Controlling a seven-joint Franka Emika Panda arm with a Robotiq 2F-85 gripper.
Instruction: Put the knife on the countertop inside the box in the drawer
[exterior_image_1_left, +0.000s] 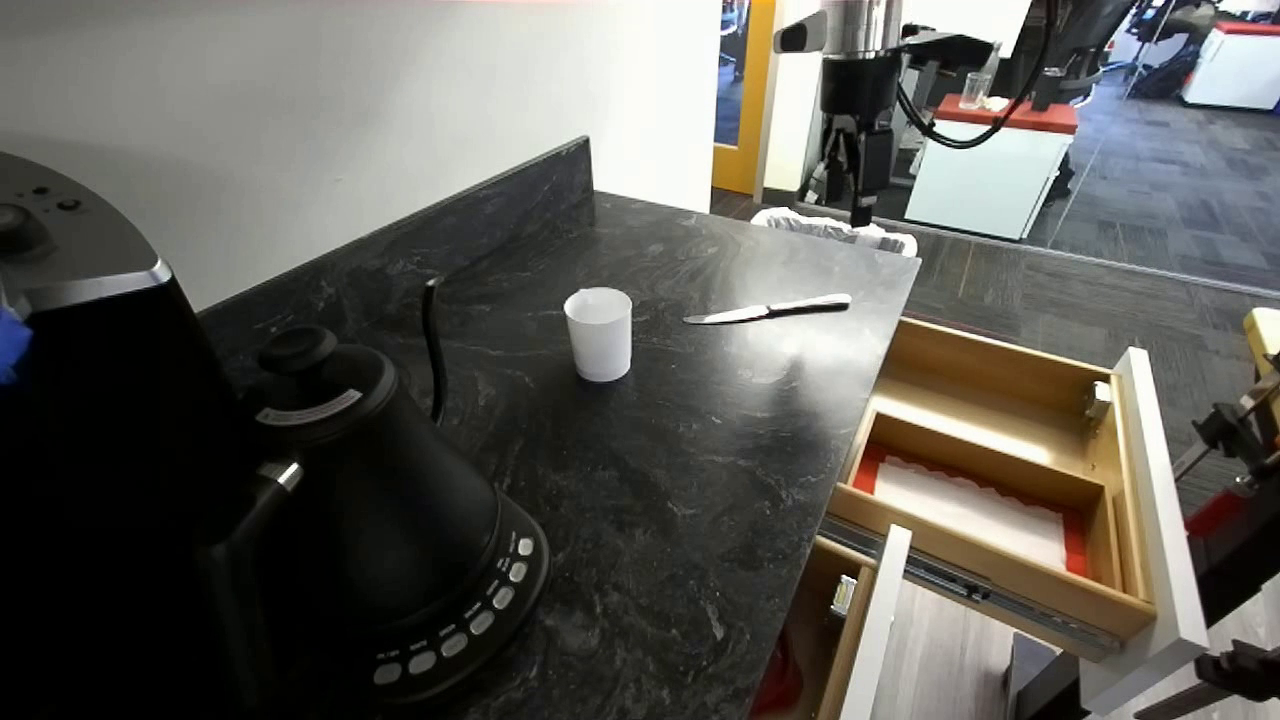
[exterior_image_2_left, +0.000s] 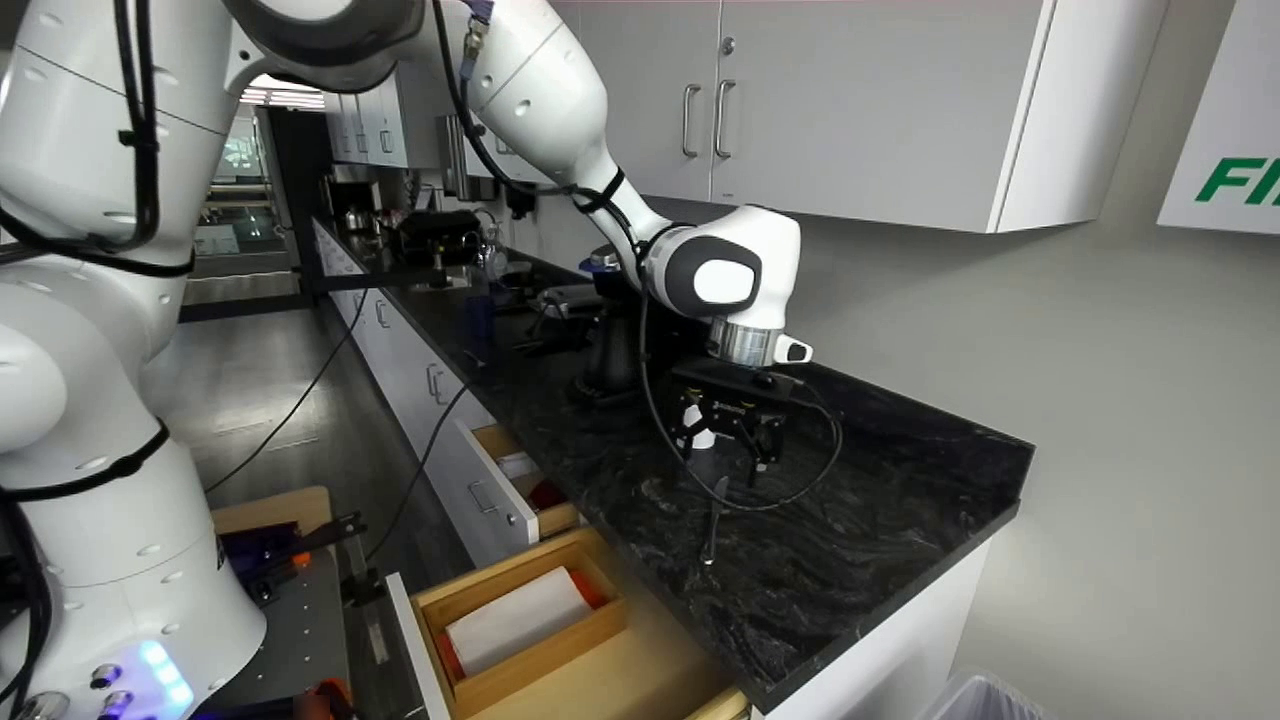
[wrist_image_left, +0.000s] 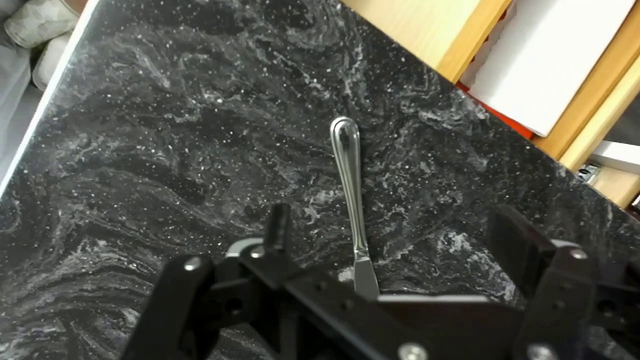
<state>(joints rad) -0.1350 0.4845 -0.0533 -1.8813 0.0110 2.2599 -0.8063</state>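
The silvery knife lies flat on the dark countertop. It also shows in an exterior view and in the wrist view, where its handle points away from the gripper and its blade end is hidden by the gripper. My gripper is open and empty above the countertop, its fingers spread on either side of the knife's line; it also shows in an exterior view. The wooden box sits in the pulled-out drawer, with a white sheet and red lining inside.
A white cup stands near the knife. A black kettle and a coffee machine stand farther along the counter. A second drawer is partly open beside the first. A lined bin stands past the counter's end.
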